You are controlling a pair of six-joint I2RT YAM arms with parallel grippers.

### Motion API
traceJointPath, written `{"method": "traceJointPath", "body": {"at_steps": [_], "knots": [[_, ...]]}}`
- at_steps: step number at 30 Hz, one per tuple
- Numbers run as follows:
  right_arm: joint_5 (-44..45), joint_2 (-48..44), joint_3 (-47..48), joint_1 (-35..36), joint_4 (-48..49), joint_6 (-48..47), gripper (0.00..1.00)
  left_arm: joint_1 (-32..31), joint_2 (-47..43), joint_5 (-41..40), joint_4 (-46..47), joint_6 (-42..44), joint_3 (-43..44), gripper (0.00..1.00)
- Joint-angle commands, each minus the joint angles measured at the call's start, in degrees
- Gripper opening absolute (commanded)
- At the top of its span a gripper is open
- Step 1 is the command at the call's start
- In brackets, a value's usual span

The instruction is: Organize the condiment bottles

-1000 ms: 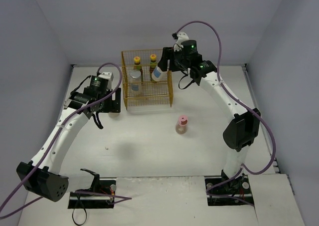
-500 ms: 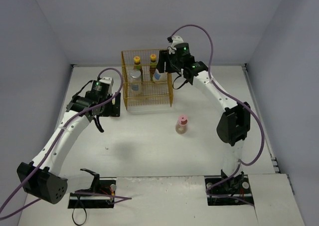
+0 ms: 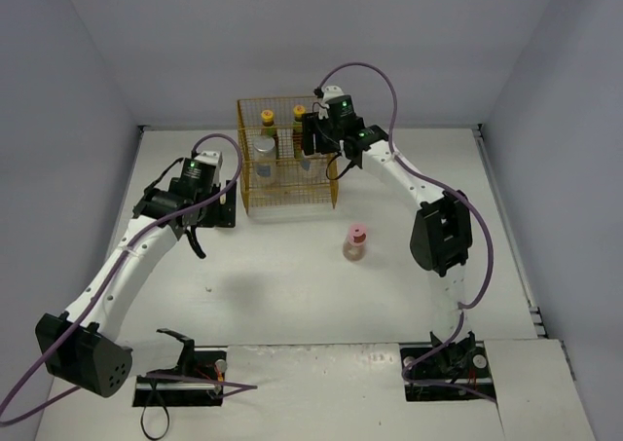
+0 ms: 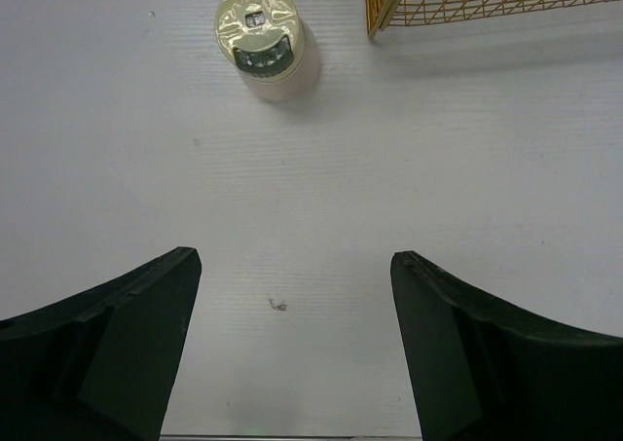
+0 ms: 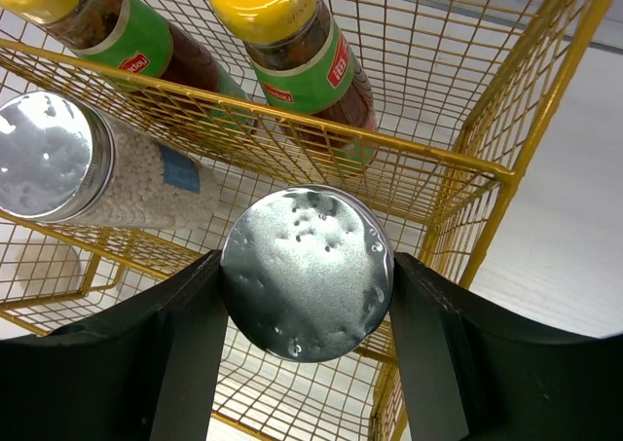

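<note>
My right gripper (image 5: 305, 266) is shut on a pale silver-lidded jar (image 5: 307, 285) and holds it inside the yellow wire rack (image 5: 467, 168), near its right wall. A second silver-lidded jar (image 5: 49, 154) stands to its left. Two dark bottles with yellow caps (image 5: 292, 32) (image 5: 97, 22) stand behind them in the rack's back row. A squat bottle with a pink cap (image 3: 356, 242) stands on the table in front of the rack. My left gripper (image 4: 292, 256) hangs open over bare table, short of the squat bottle with a yellow-green cap (image 4: 261, 40).
The rack (image 3: 287, 193) stands at the table's back centre, and its near left corner (image 4: 389, 3) shows beside the yellow-green-capped bottle. Grey walls close in the left, back and right sides. A small white speck (image 3: 208, 288) lies on the table.
My right arm has moved down with the jar into the rack. The left arm has shifted slightly. Neither gripper's jaws have changed.
</note>
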Motion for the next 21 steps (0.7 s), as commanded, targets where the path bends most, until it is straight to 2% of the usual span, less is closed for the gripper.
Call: {"method": "traceJointPath", "body": {"at_steps": [1, 6, 9, 16, 21], "knots": [[1.62, -1.55, 4.64, 0.8, 5.72, -1.58, 0.44, 0.5, -0.78, -1.26, 2.99, 0.07, 0.18, 0.8], [1.71, -1.28, 5.26, 0.98, 5.54, -2.11, 0.68, 0.5, -0.87, -0.73, 3.79, -0.1, -0.61, 0.8], [1.71, -1.54, 5.34, 0.98, 5.54, -2.46, 0.76, 0.5, -0.78, -0.29, 3.96, -0.28, -0.87, 0.8], [1.45, -4.18, 5.35, 1.07, 4.4, -2.9, 0.85, 0.5, -0.43, 0.32, 4.58, -0.46, -0.87, 0.8], [2.15, -12.94, -2.45, 1.07, 5.45, -5.09, 0.88, 0.5, 0.09, 0.32, 5.89, -0.19, -0.52, 0.8]]}}
